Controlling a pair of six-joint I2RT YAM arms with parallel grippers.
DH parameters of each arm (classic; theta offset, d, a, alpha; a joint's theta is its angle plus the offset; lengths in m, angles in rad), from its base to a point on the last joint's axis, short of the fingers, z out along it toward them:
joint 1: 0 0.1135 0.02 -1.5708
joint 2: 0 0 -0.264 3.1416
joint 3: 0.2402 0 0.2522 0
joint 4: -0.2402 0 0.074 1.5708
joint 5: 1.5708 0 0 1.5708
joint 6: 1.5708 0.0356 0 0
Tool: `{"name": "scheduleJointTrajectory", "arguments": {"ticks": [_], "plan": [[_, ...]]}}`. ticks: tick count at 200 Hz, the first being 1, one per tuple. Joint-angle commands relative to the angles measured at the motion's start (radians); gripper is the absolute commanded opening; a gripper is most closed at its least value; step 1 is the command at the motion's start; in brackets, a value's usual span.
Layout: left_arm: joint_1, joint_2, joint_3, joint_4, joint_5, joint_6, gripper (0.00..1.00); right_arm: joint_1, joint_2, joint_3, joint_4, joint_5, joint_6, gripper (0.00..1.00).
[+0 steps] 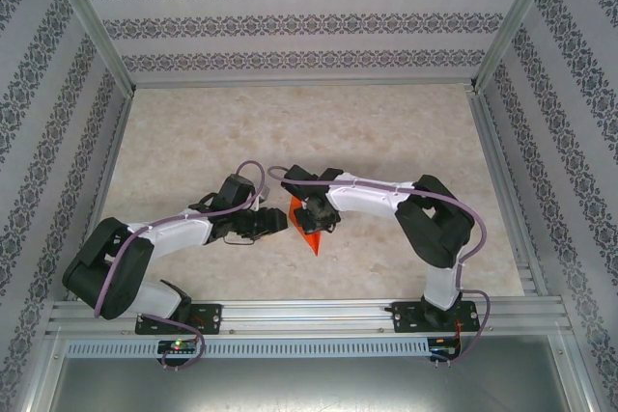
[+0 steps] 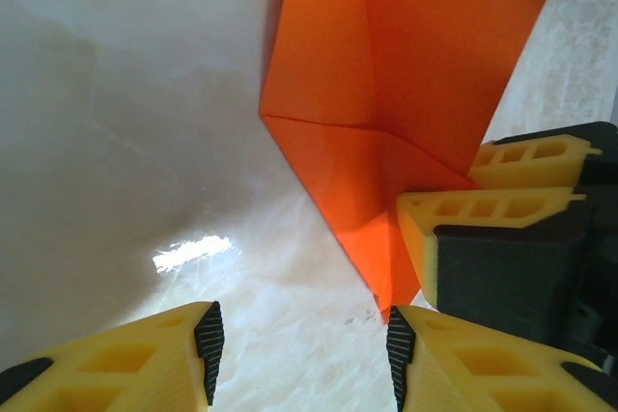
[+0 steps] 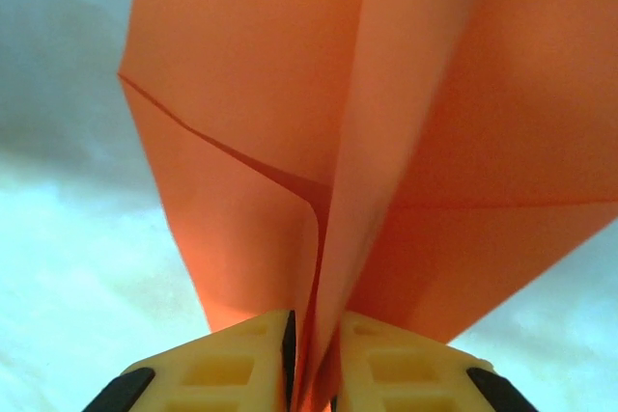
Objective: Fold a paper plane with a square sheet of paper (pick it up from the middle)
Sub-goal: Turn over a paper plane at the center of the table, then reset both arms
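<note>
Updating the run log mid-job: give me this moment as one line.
stage: folding | right gripper: shut on folded orange paper, pinching its centre crease | left gripper: open, empty, near paper's pointed tip

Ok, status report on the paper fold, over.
Right gripper shut on paper. Left gripper open, holding nothing. Paper partly folded, pointed, tip beside left gripper's finger. Grippers crowded close together.

table: beige marbled | walls: striped floral pattern | frame rail: aluminium

Bright orange paper plane, folded along its centre, pointing nearward.
</note>
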Motion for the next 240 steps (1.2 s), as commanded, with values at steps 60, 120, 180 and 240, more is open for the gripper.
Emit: {"name": "scheduleJointTrajectory", "arguments": {"ticks": [60, 120, 180, 240], "plan": [[0.016, -0.008, -0.012, 0.009, 0.018, 0.037, 0.52, 0.031, 0.066, 0.048, -0.018, 0.010, 0.016, 0.18], [0.017, -0.033, -0.007, -0.044, -0.003, 0.067, 0.52, 0.044, 0.097, 0.071, -0.045, 0.050, 0.028, 0.16], [0.027, -0.131, 0.156, -0.342, -0.216, 0.227, 0.53, -0.006, -0.161, -0.014, -0.018, -0.029, -0.005, 0.41], [0.092, -0.175, 0.302, -0.493, -0.743, 0.457, 0.85, -0.226, -0.462, -0.190, 0.084, -0.074, -0.249, 0.60]]}}
